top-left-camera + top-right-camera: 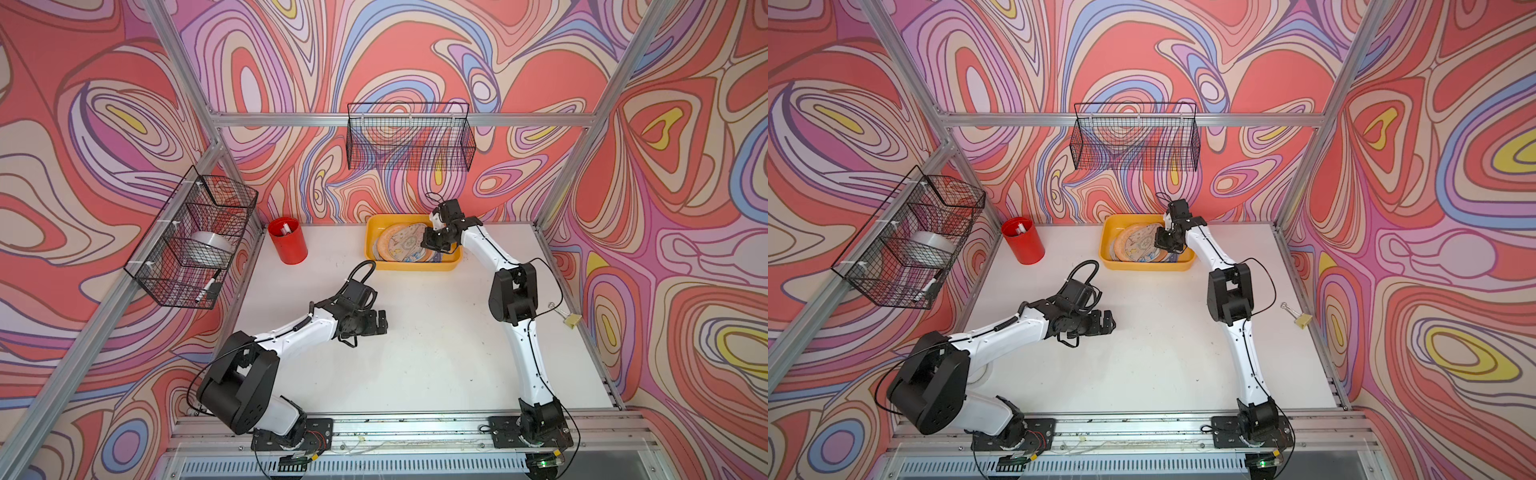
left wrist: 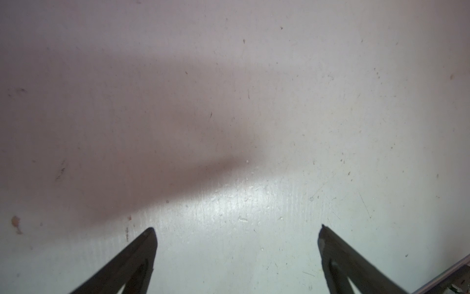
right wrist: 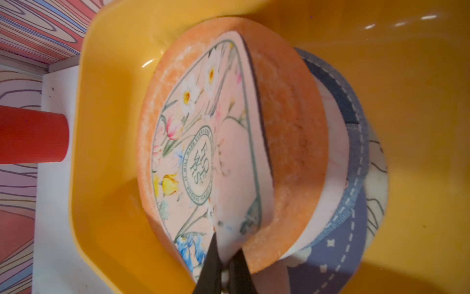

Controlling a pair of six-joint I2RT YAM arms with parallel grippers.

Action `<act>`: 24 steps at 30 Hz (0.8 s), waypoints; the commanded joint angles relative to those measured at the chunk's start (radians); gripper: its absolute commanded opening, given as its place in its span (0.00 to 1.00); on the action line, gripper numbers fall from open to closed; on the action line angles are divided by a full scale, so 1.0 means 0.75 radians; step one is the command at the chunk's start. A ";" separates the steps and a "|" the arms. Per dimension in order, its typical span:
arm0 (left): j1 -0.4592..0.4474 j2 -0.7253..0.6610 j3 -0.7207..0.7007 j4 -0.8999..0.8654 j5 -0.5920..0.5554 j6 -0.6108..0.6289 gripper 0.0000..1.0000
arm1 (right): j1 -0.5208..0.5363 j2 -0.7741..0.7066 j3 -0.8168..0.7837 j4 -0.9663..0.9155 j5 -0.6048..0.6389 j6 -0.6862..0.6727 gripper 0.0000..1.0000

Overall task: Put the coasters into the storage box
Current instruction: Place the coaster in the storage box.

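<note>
Floral coaster [image 3: 203,142], rim clamped in right gripper [image 3: 226,248], tilted above orange coaster [image 3: 292,127] inside yellow storage box [image 1: 376,249] at twelve o'clock of table [image 1: 415,365], likely for release; left gripper [image 2: 237,227], jaws apart, empty, idle toward nine o'clock.

At least five coasters [image 3: 292,152], one storage box [image 1: 411,265], one cup [image 1: 289,248], two baskets [image 1: 409,141]

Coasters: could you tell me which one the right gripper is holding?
The pink floral coaster, pinched at its edge; the orange coaster lies under it.
</note>
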 commanded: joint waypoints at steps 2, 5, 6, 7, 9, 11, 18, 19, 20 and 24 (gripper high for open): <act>0.010 -0.031 -0.008 0.001 -0.011 -0.004 1.00 | 0.003 -0.078 -0.048 -0.057 0.072 -0.064 0.13; 0.012 -0.031 -0.003 0.002 -0.021 -0.003 1.00 | -0.005 -0.120 -0.075 -0.066 0.101 -0.079 0.34; 0.012 -0.033 0.000 0.002 -0.024 -0.003 1.00 | -0.005 -0.137 -0.091 -0.061 0.109 -0.082 0.40; 0.012 -0.035 0.002 0.003 -0.030 -0.001 1.00 | -0.009 -0.158 -0.109 -0.051 0.111 -0.086 0.45; 0.014 -0.043 0.003 0.001 -0.043 0.003 1.00 | -0.011 -0.198 -0.145 -0.035 0.110 -0.092 0.51; 0.016 -0.055 0.004 -0.002 -0.060 0.006 1.00 | -0.013 -0.235 -0.182 -0.017 0.111 -0.101 0.56; 0.048 -0.131 -0.001 -0.032 -0.151 0.033 1.00 | -0.018 -0.437 -0.417 0.089 0.108 -0.156 0.70; 0.056 -0.146 -0.005 -0.039 -0.167 0.036 1.00 | -0.019 -0.470 -0.453 0.105 0.109 -0.165 0.72; 0.070 -0.162 -0.010 -0.042 -0.183 0.039 1.00 | -0.021 -0.509 -0.500 0.119 0.110 -0.179 0.75; 0.145 -0.237 -0.039 -0.052 -0.238 0.067 1.00 | -0.029 -0.663 -0.697 0.190 0.134 -0.232 0.95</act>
